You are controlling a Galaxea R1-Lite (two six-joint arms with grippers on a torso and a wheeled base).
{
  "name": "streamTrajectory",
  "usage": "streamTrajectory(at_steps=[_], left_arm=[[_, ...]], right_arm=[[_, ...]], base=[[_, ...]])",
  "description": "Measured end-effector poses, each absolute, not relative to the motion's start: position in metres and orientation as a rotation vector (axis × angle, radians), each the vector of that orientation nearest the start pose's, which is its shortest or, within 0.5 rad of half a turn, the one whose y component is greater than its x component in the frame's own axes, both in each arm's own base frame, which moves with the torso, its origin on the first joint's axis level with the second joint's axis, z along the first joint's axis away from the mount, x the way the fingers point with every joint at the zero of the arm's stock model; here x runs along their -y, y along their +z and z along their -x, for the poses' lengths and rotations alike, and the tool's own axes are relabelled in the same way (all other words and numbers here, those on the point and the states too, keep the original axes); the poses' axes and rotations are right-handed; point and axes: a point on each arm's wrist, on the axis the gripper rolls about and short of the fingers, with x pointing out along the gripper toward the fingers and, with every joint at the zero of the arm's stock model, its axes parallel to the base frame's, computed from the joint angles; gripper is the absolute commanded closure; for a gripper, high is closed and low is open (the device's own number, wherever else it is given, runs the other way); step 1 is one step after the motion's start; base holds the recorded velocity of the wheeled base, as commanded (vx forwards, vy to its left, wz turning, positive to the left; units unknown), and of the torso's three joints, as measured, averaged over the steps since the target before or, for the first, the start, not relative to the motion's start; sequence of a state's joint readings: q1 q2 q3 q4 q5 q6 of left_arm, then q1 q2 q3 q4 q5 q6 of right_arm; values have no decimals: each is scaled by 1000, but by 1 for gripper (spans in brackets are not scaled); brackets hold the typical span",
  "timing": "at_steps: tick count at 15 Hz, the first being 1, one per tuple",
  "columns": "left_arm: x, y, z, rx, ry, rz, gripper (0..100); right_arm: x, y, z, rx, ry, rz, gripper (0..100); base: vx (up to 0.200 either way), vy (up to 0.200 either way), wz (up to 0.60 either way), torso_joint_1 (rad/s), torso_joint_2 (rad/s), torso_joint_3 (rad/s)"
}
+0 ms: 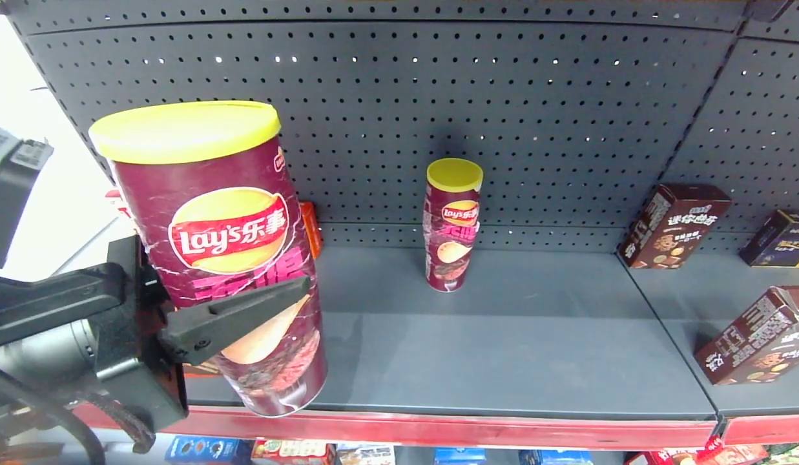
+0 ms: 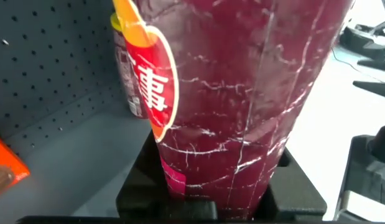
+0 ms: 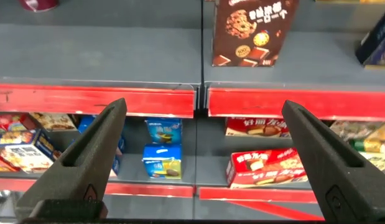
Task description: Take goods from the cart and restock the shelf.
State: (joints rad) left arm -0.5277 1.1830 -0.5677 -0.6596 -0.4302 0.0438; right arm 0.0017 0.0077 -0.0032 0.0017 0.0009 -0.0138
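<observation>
1. The can (image 1: 225, 258) sits in the left pincer (image 1: 263, 300), yellow lid up and leaning a little. Its foot is over the front edge of the shelf (image 1: 502, 342); we cannot tell whether it touches.
2. The left pincer is clamped on the can's lower half. One finger (image 1: 238, 316) crosses the front of the label, and the other is hidden behind. In the left wrist view the can (image 2: 242, 93) rises straight out of the jaws.
3. Beyond this pincer, deeper on the shelf, a second can (image 1: 452, 226) stands upright near the pegboard (image 1: 502, 116), well apart from the held one.
4. Just behind the held can, an orange pack (image 1: 311, 226) lies by the back wall.
5. The right pincer (image 3: 204, 104) has its fingers spread wide, holding and touching nothing.
6. Ahead of the right pincer runs the shelf's red lip (image 3: 92, 99), with a brown box (image 3: 251, 31) standing above it. Under the lip are blue packs (image 3: 162, 149) and a red box (image 3: 267, 168).
</observation>
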Motion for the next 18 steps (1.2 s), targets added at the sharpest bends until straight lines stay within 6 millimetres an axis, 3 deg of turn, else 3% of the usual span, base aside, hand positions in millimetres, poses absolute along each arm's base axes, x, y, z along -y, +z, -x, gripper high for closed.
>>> streamTrajectory(at_steps=[2, 5, 8, 10, 13, 18], left_arm=[[95, 245, -146, 70, -952, -30, 100], [97, 243, -150, 54, -955, -19, 100], [100, 239, -154, 32, -955, -20, 100], [101, 239, -155, 25, -957, -20, 100], [101, 242, -157, 35, -967, -19, 100], [98, 240, -158, 26, -954, -16, 100]], right_arm=[[-1, 95, 27, 25, 39, 30, 0], [-4, 155, 27, 38, 178, 65, 0], [-8, 212, -2, -27, 383, 83, 0], [-13, 234, -33, -58, 533, 87, 0], [-33, 246, -84, -100, 649, 97, 0], [-66, 232, -153, -216, 689, 109, 0]], base=[[0, 0, 0, 0, 0, 0], [0, 0, 0, 0, 0, 0], [0, 0, 0, 0, 0, 0], [0, 0, 0, 0, 0, 0], [0, 0, 0, 0, 0, 0], [0, 0, 0, 0, 0, 0]])
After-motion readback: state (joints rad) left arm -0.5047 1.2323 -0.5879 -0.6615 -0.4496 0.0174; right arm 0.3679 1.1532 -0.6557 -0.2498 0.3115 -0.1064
